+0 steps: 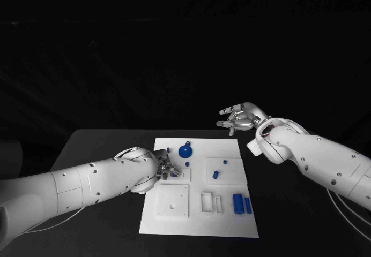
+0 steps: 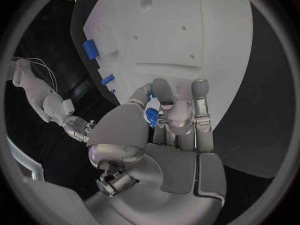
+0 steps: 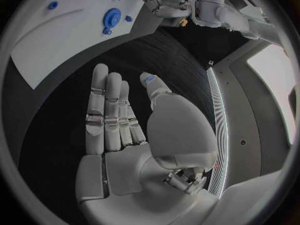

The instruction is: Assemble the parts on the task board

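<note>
The white task board (image 1: 202, 219) lies in the middle of the black table. My left hand (image 1: 164, 166) hovers over the board's left side and pinches a small blue part (image 2: 150, 114) between thumb and fingers. A round blue part (image 1: 185, 151) stands near the board's far edge. Two blue bars (image 1: 237, 204) lie side by side at the near right. Small blue pegs (image 1: 216, 174) sit on the raised square right of centre. My right hand (image 1: 241, 119) is raised beyond the board's far right corner, its fingers (image 3: 103, 110) close together and holding nothing.
A raised white square plate (image 1: 173, 201) and a narrow slot (image 1: 206, 202) sit on the board's near half. The black table (image 1: 108, 144) stretches on both sides of the board. The right wrist view shows the round part (image 3: 112, 16) and the left hand (image 3: 165, 0).
</note>
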`<control>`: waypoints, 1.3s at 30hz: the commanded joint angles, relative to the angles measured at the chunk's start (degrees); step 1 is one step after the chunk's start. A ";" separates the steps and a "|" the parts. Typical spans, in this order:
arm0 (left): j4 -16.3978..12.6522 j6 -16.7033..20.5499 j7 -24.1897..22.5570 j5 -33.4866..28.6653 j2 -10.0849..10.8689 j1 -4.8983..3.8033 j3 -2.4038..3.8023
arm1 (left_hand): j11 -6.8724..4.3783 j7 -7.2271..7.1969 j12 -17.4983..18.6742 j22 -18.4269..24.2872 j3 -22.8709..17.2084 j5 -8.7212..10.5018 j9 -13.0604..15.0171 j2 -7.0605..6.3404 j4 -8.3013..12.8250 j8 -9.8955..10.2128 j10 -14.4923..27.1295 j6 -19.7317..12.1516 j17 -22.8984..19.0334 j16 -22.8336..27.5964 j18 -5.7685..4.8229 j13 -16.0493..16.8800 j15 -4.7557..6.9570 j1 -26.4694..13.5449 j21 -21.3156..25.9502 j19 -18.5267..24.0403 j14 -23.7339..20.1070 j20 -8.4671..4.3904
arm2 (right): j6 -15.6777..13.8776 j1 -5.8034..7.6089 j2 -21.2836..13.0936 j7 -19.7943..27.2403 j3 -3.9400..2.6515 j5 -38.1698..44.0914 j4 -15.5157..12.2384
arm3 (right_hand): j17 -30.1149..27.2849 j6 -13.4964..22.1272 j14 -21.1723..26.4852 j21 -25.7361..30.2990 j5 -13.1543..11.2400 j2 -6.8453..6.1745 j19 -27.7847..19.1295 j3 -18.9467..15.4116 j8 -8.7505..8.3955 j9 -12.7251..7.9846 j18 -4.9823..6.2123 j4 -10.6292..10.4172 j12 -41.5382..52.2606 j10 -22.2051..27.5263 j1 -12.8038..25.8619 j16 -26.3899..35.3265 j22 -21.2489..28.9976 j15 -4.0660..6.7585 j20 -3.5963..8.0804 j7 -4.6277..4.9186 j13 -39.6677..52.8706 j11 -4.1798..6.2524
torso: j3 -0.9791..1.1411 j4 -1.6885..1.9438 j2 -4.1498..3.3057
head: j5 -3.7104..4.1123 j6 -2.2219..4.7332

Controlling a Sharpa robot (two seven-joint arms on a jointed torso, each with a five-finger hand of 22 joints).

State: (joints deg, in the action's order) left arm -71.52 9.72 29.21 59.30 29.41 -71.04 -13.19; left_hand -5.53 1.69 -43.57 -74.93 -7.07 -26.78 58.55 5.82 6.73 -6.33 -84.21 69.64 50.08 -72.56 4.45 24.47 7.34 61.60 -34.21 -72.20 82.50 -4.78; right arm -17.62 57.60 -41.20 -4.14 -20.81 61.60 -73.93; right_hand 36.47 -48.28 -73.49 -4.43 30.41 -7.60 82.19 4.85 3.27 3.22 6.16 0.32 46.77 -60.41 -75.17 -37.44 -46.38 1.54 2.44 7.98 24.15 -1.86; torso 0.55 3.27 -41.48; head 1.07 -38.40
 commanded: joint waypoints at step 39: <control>3.85 -3.86 0.90 1.23 -2.52 0.15 -0.17 | -0.49 -6.08 -1.10 -0.89 -0.65 2.81 14.67 0.07 1.95 -3.84 -2.41 8.93 0.07 -0.87 2.44 -0.59 -0.13 1.44 -0.22 0.18 0.24 1.93 | 1.15 -0.11 0.19 0.39 -0.03 -0.15 0.10 | -0.14 0.49 0.31 -0.14 0.63 0.14 -0.43 -0.06 -0.07 0.00 -0.83 -0.18 0.03 0.56 0.84 0.16 0.26 -0.06 0.15 -0.12 -0.04 -0.08 | 0.04 0.03 -0.04 | 0.40 -0.28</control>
State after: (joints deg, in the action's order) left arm -68.20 6.96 28.96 59.78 26.88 -71.17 -13.12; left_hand -4.39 2.66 -44.48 -74.95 -6.58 -24.13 73.25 5.51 7.22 -10.25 -85.37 70.76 50.14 -73.22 6.24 23.94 7.00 61.90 -34.21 -71.98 82.59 -3.15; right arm -17.20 57.53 -41.07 -4.14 -20.81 61.55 -73.82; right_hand 36.40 -48.09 -73.49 -4.42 30.67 -7.38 81.98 4.85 3.27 3.22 6.16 0.32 46.77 -60.21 -74.96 -37.44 -46.19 1.54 2.66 7.78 24.17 -2.06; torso 0.59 3.30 -41.51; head 1.41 -38.67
